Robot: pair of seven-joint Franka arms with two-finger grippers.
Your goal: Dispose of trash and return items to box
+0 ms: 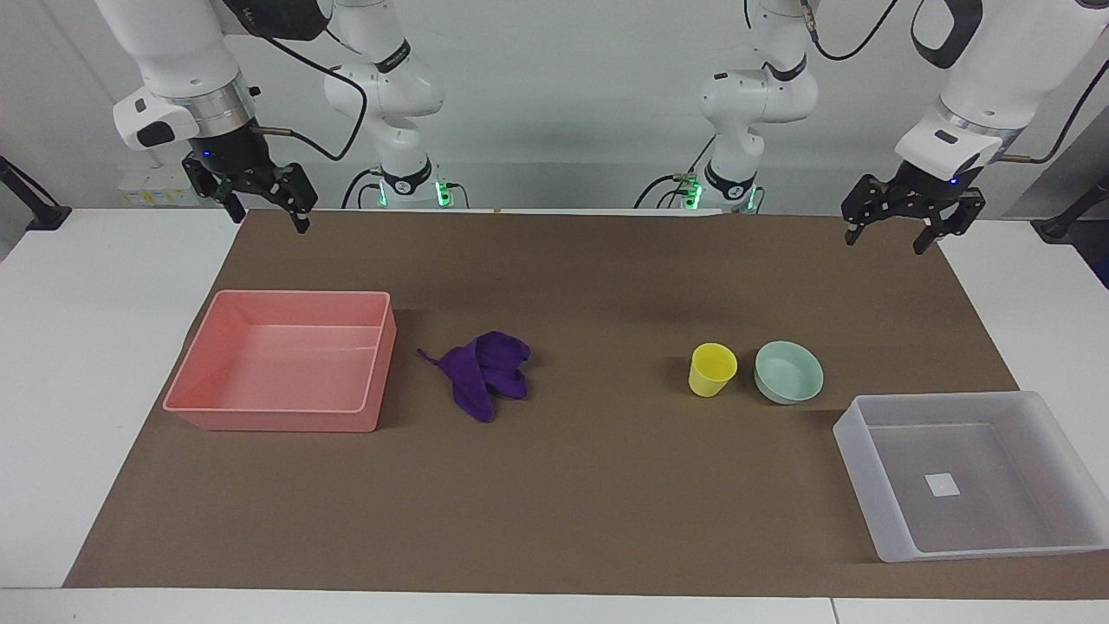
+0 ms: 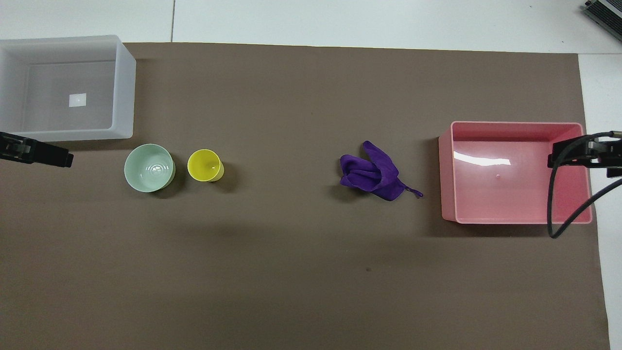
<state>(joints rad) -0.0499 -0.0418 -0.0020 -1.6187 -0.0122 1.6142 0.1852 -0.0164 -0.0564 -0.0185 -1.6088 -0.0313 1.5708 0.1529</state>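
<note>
Translucent bin (image 1: 875, 494) and pink bin (image 1: 277, 416) hold nothing. Purple rag (image 1: 485, 373) beside pink bin; yellow cup (image 1: 712, 370), mint bowl (image 1: 788, 373) farther along. Left gripper (image 1: 892, 238), right gripper (image 1: 269, 217) released, raised.

In the overhead view the left gripper (image 2: 63, 159) shows only a dark tip, the arm cut off by the frame edge. The right gripper (image 2: 566, 155) is likewise cropped, its cable (image 2: 551, 214) crossing the pink bin (image 2: 515, 127). The box (image 2: 124, 87) loses its outer wall past the edge.
</note>
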